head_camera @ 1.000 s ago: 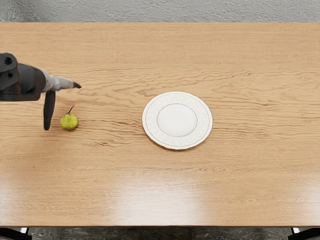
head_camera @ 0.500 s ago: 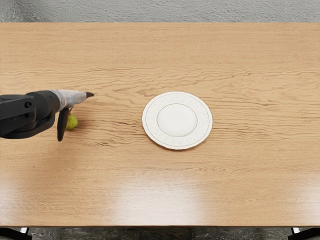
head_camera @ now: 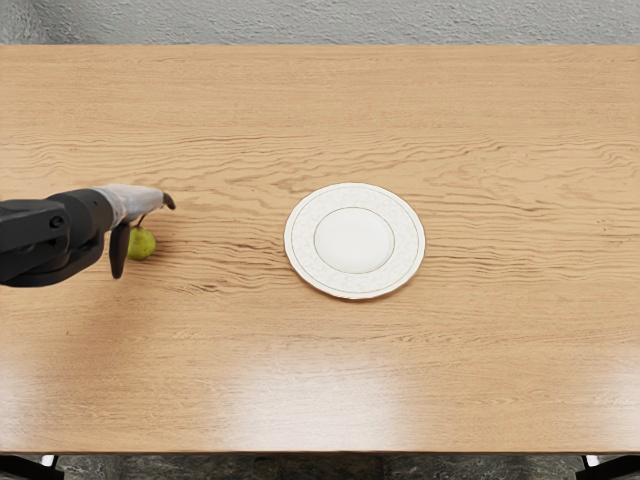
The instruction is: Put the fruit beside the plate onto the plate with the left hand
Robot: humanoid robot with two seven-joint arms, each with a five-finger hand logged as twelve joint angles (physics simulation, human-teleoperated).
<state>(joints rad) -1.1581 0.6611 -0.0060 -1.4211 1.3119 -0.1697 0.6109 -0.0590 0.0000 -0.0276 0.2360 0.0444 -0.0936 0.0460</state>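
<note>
Left hand (head_camera: 127, 210) open at the pear (head_camera: 143, 243), thumb just beside it, fingers spread above; no grip yet. Pear near desk's (head_camera: 400, 380) left edge, well apart from mid-desk plate (head_camera: 300, 240). Grasp step, likely. Next: close, lift, carry right.

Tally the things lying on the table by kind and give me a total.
Fruit: 1 (green pear)
Plates: 1 (white plate, nothing on it)
Total: 2
</note>
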